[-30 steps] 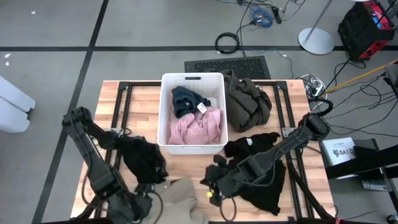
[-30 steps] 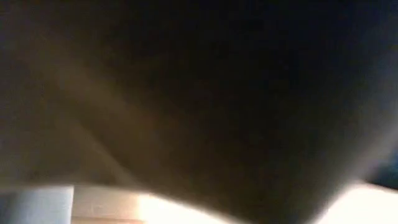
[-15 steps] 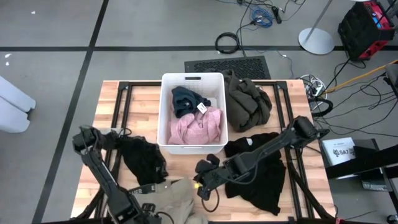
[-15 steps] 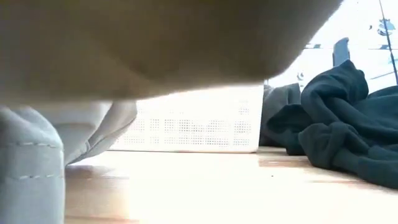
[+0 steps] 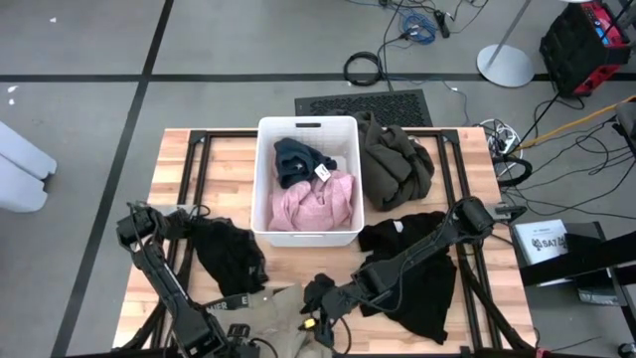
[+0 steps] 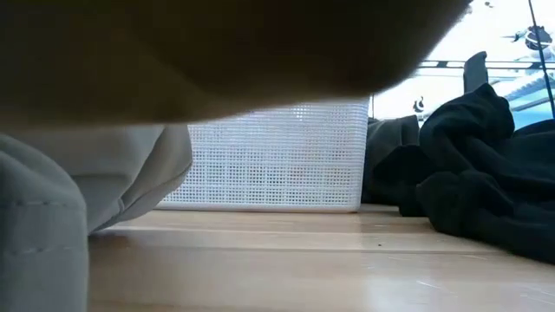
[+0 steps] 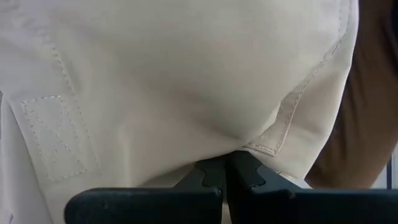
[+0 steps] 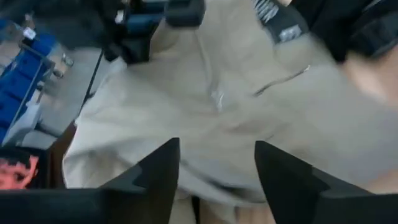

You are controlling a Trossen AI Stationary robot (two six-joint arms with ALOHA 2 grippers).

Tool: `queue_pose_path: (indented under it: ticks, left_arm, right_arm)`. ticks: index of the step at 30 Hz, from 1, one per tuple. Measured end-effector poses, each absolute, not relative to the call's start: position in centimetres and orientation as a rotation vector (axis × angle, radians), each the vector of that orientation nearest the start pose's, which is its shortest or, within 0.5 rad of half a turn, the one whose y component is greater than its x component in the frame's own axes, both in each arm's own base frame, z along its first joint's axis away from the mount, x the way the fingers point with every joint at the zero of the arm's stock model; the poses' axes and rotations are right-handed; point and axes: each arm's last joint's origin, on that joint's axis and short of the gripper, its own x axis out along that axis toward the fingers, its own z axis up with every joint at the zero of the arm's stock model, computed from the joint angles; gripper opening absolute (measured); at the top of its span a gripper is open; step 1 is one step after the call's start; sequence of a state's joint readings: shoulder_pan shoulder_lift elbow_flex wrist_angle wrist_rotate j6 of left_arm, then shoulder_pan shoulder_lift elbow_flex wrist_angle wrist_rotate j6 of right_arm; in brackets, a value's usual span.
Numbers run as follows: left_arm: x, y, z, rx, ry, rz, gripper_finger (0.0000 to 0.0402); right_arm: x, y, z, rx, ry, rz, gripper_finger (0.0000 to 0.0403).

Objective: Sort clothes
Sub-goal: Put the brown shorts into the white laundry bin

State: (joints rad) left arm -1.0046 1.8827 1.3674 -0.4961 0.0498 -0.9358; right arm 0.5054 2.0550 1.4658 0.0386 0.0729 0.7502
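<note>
A tan-beige garment (image 5: 281, 316) lies bunched at the table's near edge; close up it fills the low view's top and left (image 6: 52, 217). My left gripper (image 5: 237, 340) is shut on it at its left end. My right gripper (image 5: 315, 310) stands open at its right end, with the tan cloth (image 8: 217, 118) spread just beyond its fingers. The white bin (image 5: 266, 179) holds a pink garment (image 5: 313, 202) and a dark teal one (image 5: 295, 157). An olive-brown garment (image 5: 396, 159) lies to the bin's right. Black garments lie at the left (image 5: 231, 254) and right (image 5: 415, 276). My left gripper (image 7: 227, 168) pinches a fold of the tan garment between its two fingertips, beside a stitched hem (image 7: 268, 146). The cloth bulges out just past the fingers and fills the wrist view. My right gripper: I cannot tell whether its open fingers (image 8: 158, 171) touch the tan cloth.
Bare wood (image 6: 303, 260) lies between the tan garment and the bin's mesh wall (image 6: 277, 156). The right black garment (image 6: 477, 173) is heaped near the bin's right corner. Cables and a red case lie on the floor beyond the table.
Both grippers have come down toward the table's near edge with the tan garment. My right gripper has also gone toward the table's left. The garment, which covered the whole low view, now blocks only its top and left, so the bin and the wood show.
</note>
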Motion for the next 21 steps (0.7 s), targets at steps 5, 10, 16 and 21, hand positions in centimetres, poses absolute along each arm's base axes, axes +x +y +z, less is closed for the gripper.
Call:
queue_pose_path:
  ticks: [5,10,16,21]
  left_arm:
    - [21.1,-33.4,20.4,-0.293,1.235,-0.416,0.0]
    - [21.4,-33.3,20.5,-0.26,1.2,-0.431,0.0]
    - [22.1,-32.9,20.5,-0.193,1.172,-0.465,0.0]
    - [22.7,-32.4,20.5,-0.174,1.177,-0.49,0.0]
  right_arm:
    - [40.5,22.3,19.6,0.672,0.65,0.091,0.0237]
    - [41.0,22.2,17.4,0.768,0.628,-0.078,0.024]
    - [41.9,21.8,13.5,0.812,0.688,-0.142,0.0239]
    - [42.7,22.0,12.2,0.826,0.669,-0.046,0.0175]
